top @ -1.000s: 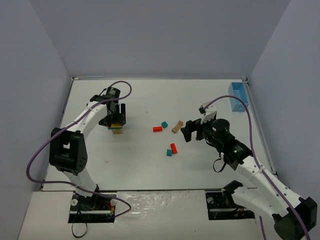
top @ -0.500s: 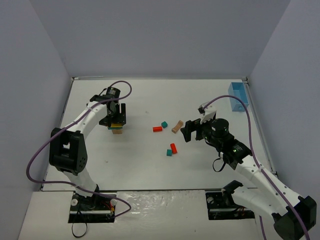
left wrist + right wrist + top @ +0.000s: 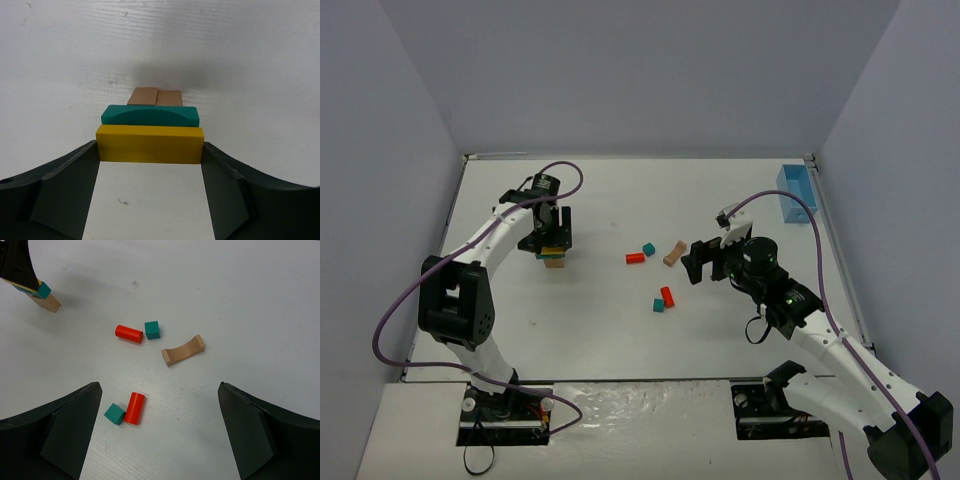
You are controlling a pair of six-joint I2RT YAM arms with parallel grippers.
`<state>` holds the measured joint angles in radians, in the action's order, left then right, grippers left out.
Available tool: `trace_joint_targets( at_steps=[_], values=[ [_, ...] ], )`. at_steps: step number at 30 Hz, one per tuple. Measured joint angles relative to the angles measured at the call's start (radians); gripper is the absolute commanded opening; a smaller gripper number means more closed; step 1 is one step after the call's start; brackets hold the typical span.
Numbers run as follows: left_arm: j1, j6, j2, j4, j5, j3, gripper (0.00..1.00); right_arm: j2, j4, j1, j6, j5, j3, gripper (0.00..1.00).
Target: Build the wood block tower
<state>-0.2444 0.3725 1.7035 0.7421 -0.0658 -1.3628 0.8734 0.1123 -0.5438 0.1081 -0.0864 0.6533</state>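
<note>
Our left gripper (image 3: 150, 150) clamps the wood block tower (image 3: 554, 262) by its yellow block (image 3: 150, 144), center frame: light, tippy, we judge; right gripper (image 3: 160, 390) gapes wide.

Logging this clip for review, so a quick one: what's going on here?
The left gripper is clamped on a yellow rectangular wooden block, holding it over a teal wooden block that sits on two tan wooden blocks, so the tower is partly built. The right gripper hovers open above loose pieces lying on the white table: two red wooden cylinders, two small teal wooden cubes and a tan curved wooden arch.
</note>
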Motion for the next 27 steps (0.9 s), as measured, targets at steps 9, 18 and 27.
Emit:
trace_joint_targets(
  at_steps=[9,18,27],
  values=[
    [0.005,0.000,0.000,0.000,0.012,0.000,0.34,0.000,0.000,0.000,0.000,0.000,0.000,1.00],
    [0.006,0.000,0.000,0.000,0.017,0.000,0.35,0.000,0.000,0.000,0.000,0.000,0.000,1.00],
    [0.010,-0.001,0.000,0.000,0.017,-0.001,0.35,0.000,0.000,0.000,0.000,0.000,0.000,1.00]
  ],
)
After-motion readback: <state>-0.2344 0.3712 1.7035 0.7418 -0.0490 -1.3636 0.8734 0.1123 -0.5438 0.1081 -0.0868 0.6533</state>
